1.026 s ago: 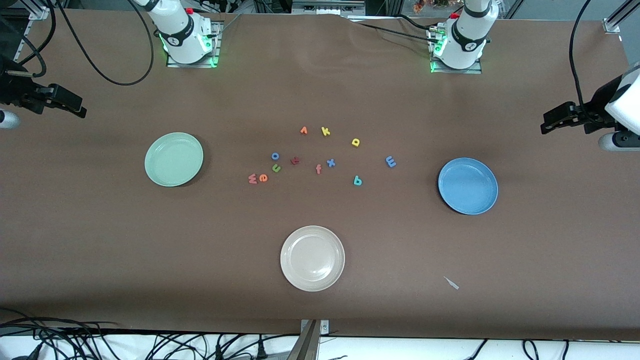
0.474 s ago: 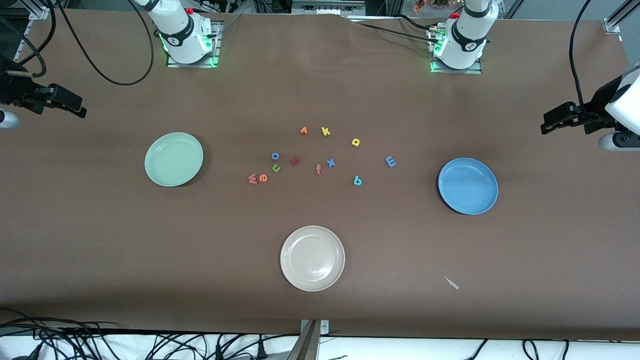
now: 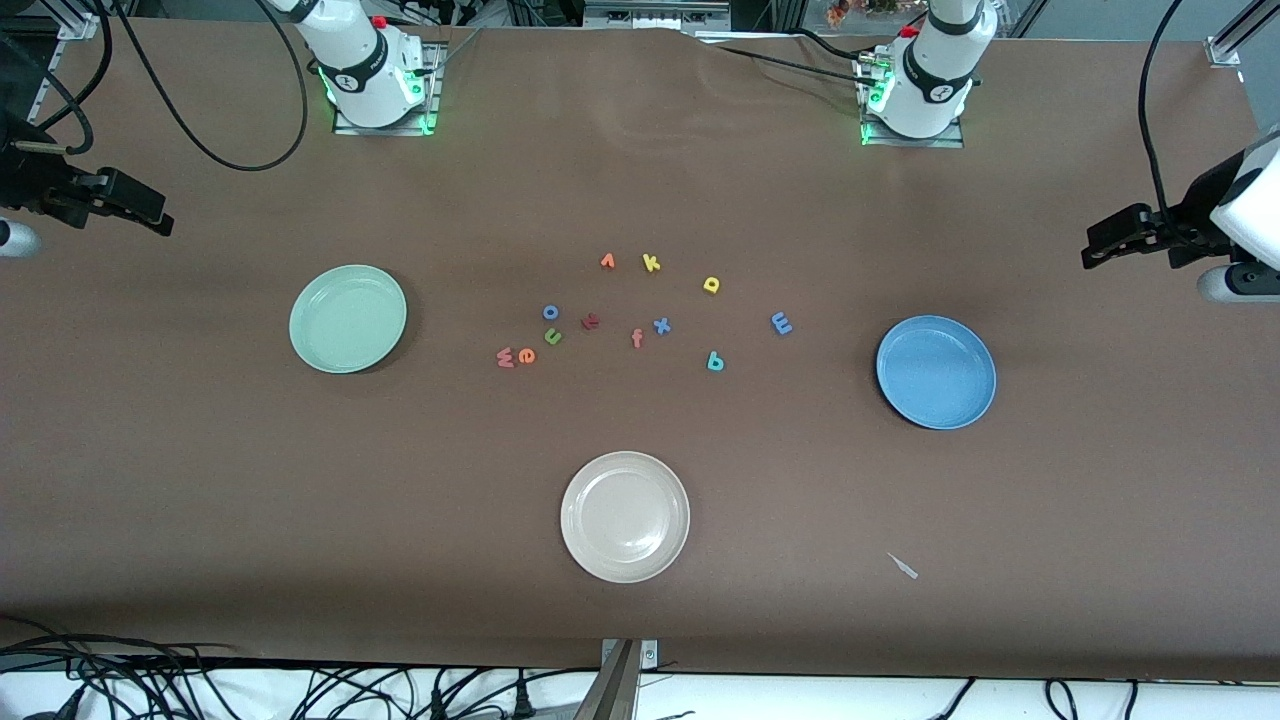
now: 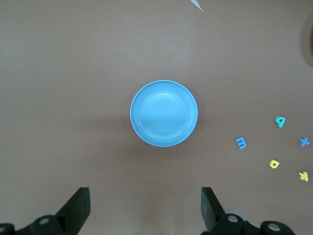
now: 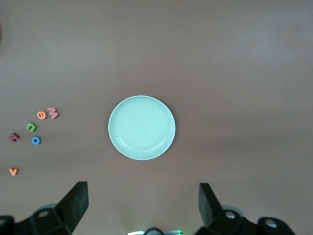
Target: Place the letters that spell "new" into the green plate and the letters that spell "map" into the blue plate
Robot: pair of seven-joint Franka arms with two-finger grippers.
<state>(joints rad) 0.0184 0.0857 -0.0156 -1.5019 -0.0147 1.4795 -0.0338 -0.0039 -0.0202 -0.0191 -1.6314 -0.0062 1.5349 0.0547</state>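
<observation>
Nothing has been sorted: both target dishes are bare and all the foam letters lie loose in a cluster at mid-table. The green plate (image 3: pixel 348 319) sits toward the right arm's end, the blue plate (image 3: pixel 936 372) toward the left arm's end, so each arm has its own dish close by. The salmon w (image 3: pixel 505 357) and orange e (image 3: pixel 526 355) lie touching, with the olive n (image 3: pixel 552 336) just beside them, on the cluster's edge nearest the green plate. The blue m (image 3: pixel 781 323), yellow a (image 3: pixel 711 285) and teal p (image 3: pixel 715 361) lie spread on the side toward the blue plate. Distractors – a blue o (image 3: pixel 550 312), blue x (image 3: pixel 661 325), yellow k (image 3: pixel 651 263) and a cream plate (image 3: pixel 625 516) nearer the camera – are mixed in and call for careful selection. The right gripper (image 5: pixel 142 200) hangs high above the table by the green plate, fingers wide and empty; the left gripper (image 4: pixel 145 203) likewise by the blue plate. Both arms wait at the table's ends, apparently parked clear – no pick has begun.
</observation>
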